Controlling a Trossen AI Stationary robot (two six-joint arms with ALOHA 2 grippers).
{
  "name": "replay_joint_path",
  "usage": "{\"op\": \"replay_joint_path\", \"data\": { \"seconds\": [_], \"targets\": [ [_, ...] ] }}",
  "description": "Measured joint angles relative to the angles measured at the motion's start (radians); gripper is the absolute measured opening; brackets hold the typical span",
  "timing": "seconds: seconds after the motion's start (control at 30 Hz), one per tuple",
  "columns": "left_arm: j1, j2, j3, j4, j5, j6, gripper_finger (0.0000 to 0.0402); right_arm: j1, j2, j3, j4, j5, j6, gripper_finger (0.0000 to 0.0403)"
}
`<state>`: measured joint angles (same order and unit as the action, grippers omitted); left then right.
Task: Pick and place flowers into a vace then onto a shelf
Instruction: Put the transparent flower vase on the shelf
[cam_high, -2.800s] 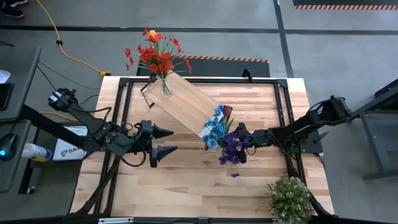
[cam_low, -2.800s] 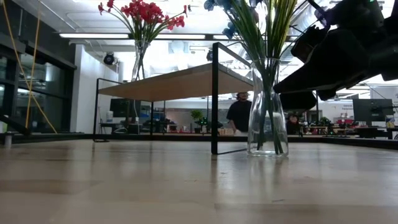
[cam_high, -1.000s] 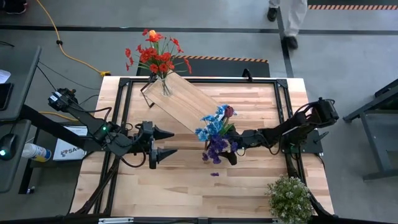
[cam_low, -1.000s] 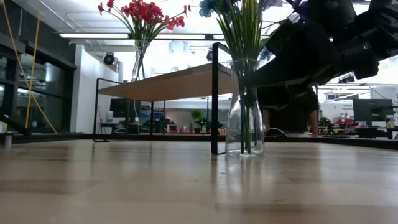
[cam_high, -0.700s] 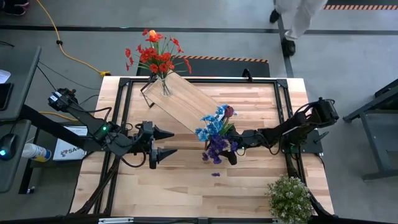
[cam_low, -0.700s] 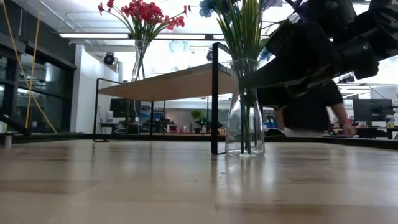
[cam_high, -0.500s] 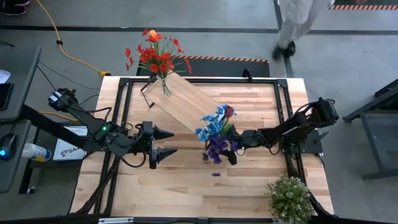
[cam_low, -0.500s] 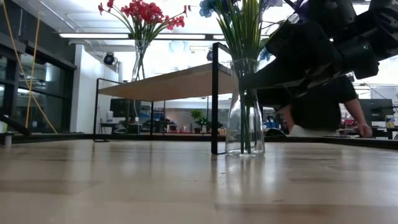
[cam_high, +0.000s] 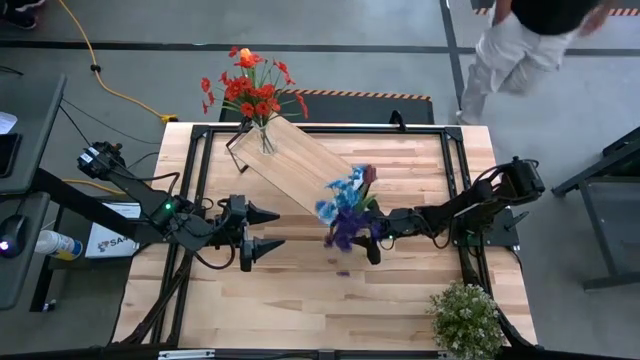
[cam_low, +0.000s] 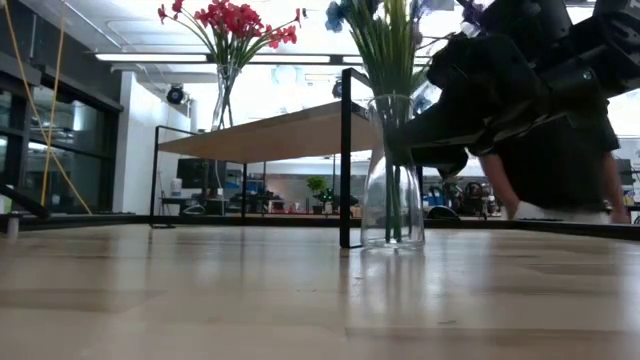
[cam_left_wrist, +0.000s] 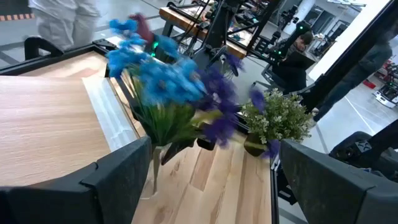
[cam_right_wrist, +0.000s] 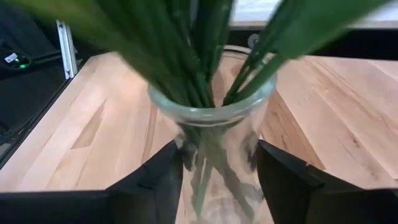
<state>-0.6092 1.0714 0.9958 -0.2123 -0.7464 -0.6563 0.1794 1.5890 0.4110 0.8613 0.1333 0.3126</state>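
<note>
Fingers (cam_right_wrist: 283, 180) of the right arm sit on both sides of the glass vase (cam_right_wrist: 214, 149) of blue and purple flowers (cam_high: 345, 205), closing in. It stands upright mid-bench, beside the shelf (cam_high: 300, 165). Left fingers (cam_high: 268, 229) wait wide apart.

We see blue and purple flowers (cam_high: 345, 205) standing upright in a clear glass vase (cam_low: 392, 175) on the tabletop, just beside the light wooden shelf (cam_high: 295, 165), which carries a second vase of red and orange flowers (cam_high: 250, 90).

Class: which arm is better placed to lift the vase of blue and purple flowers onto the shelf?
Right. The right gripper already straddles the glass vase; the left gripper waits open, apart from it.
</note>
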Motion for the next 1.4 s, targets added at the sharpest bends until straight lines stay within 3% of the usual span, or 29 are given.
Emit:
{"op": "replay_joint_path", "data": {
  "seconds": [0.13, 0.6, 1.2, 1.4],
  "targets": [
    [0.0, 0.0, 0.0, 0.0, 0.0, 0.0, 0.0386, 0.0, -0.001, 0.0, 0.003, 0.0, 0.0, 0.0153],
    [0.0, 0.0, 0.0, 0.0, -0.001, 0.0, 0.0386, 0.096, -0.031, 0.0, -0.045, 0.1, 0.047, 0.0152],
    [0.0, 0.0, 0.0, 0.005, -0.002, -0.003, 0.0386, 0.278, -0.497, 0.0, -0.396, 0.305, 0.118, 0.0152],
    [0.0, 0.0, 0.0, 0.005, -0.005, -0.003, 0.0386, 0.339, -0.583, 0.163, -0.732, 0.393, 0.097, 0.0152]
  ]
}}
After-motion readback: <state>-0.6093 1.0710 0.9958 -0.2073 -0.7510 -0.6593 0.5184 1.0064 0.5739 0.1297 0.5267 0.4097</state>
